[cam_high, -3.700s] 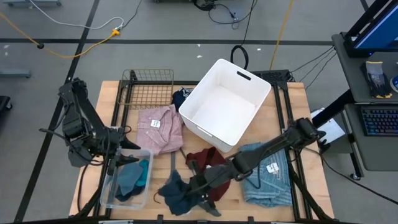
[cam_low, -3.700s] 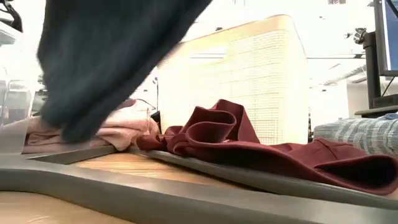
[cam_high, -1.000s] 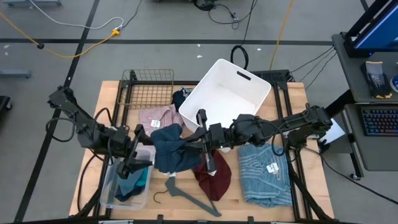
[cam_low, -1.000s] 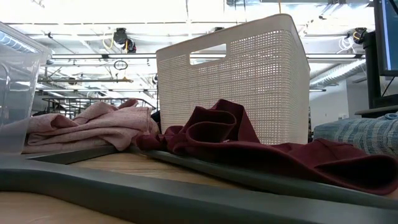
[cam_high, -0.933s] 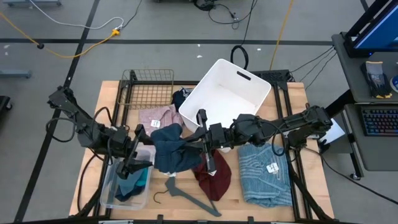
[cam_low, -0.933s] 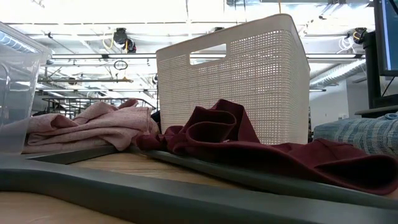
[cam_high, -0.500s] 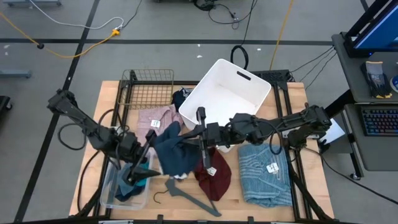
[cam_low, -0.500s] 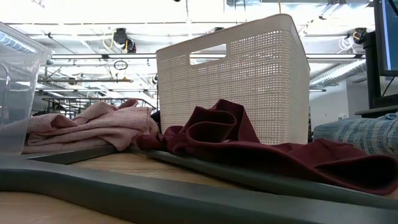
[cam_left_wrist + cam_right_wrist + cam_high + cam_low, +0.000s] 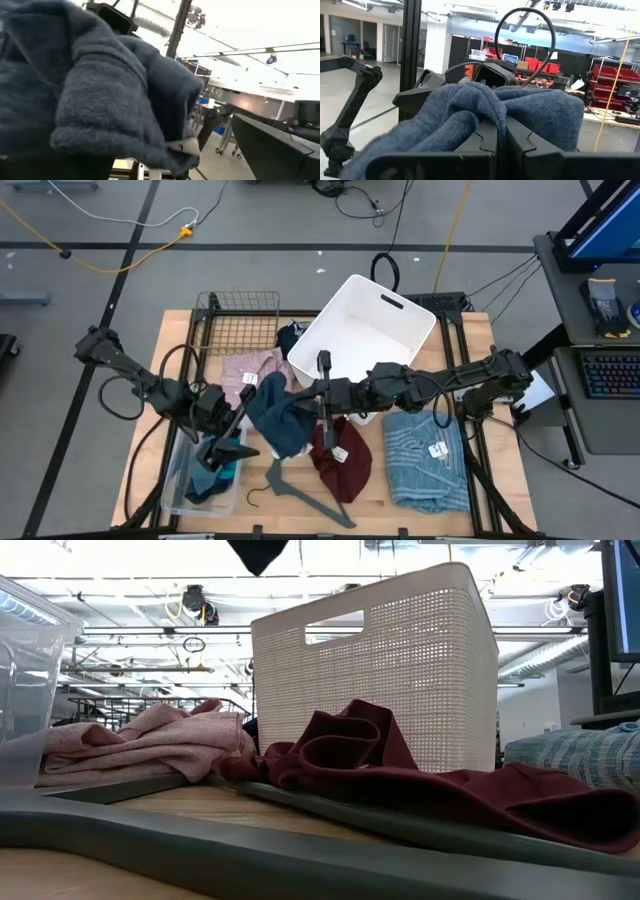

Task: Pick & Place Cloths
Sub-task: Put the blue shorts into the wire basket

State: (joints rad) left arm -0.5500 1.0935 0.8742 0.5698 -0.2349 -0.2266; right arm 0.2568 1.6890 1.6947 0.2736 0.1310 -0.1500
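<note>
A dark navy cloth (image 9: 278,420) hangs in the air between both arms, above the table's middle. Its lowest tip (image 9: 258,552) shows at the top of the low view. My right gripper (image 9: 318,392) reaches in from the right and is shut on it. My left gripper (image 9: 238,412) stands against the cloth's left side; the cloth (image 9: 100,90) fills the left half of the left wrist view. On the table lie the pink cloth (image 9: 250,370), the maroon cloth (image 9: 345,460) and the light-blue cloth (image 9: 425,455). A teal piece (image 9: 215,470) lies in the clear tub. My right gripper (image 9: 501,145) pinches the navy cloth by a bunched fold at its right side (image 9: 470,110), which drapes over the shut fingers (image 9: 525,150). The fingers come in level from the table's right. The cloth is lifted clear and hangs slack below them.
The white bin (image 9: 365,350) stands at the far middle, a wire basket (image 9: 235,325) to its left. A grey hanger (image 9: 300,492) lies near the front edge. The clear tub (image 9: 175,480) sits at the near left. Another dark piece (image 9: 290,335) lies beside the bin.
My left gripper has moved right and a little toward the far edge, closing in on the navy cloth. The cloth, low over the table a few seconds ago, now hangs higher; only its tip now shows in the low view.
</note>
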